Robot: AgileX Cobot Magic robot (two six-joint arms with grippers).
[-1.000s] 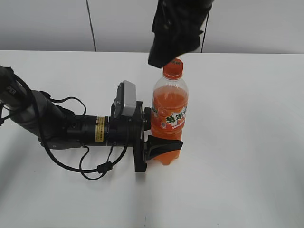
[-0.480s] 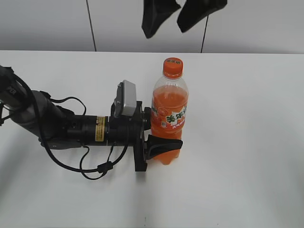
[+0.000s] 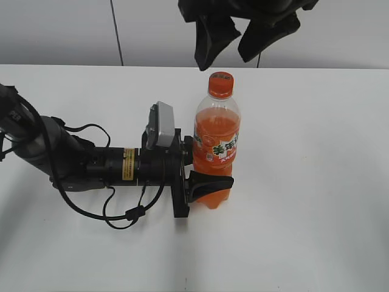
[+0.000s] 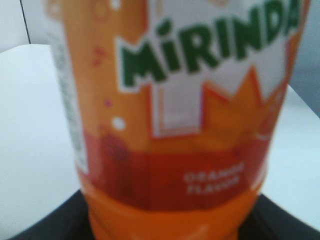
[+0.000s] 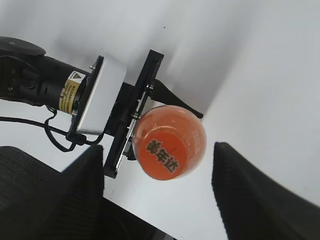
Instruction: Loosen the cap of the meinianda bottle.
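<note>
Left gripper [image 3: 203, 164] clamps meinianda bottle [image 3: 216, 143]; right gripper [image 3: 246, 39] wide open above cap [image 3: 221, 84], must descend and grip it

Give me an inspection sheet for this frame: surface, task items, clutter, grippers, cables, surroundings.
Surface: white table, bare.
Bottle: meinianda bottle upright, orange soda inside.
Cap: cap on the neck, nothing touching it.
Clutter: nothing seen.
Left gripper: left gripper shut on the bottle's lower body, arm lying along the table.
Right gripper: right gripper open, above the cap, clear of it.
Cables: black cable looped beside the left arm.
Surroundings: pale wall panels behind.
</note>
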